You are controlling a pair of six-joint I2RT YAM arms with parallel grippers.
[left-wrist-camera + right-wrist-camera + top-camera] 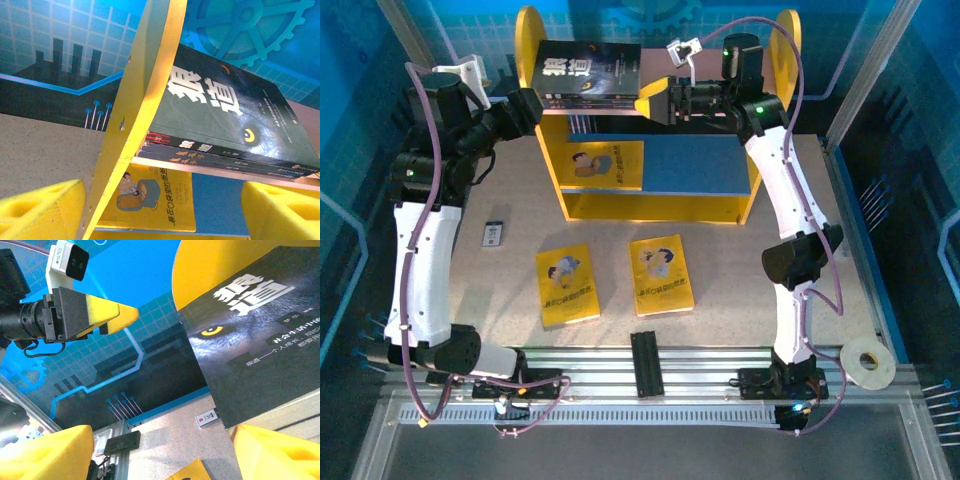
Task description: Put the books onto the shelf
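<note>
Dark books [588, 68] atop shelf [660, 208]

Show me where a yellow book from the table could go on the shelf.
The blue lower board is bare from the shelved yellow book at its left end to the right side panel. The pink upper board is crowded: the dark book stack fills its left, with the left gripper and right gripper either side.

walls: blue wall panels [350, 120], gear print [240, 30], circuit lines [120, 405] | surface: speckled beige tabletop [730, 290] | near edge: aluminium rails [720, 365] | light: even
</note>
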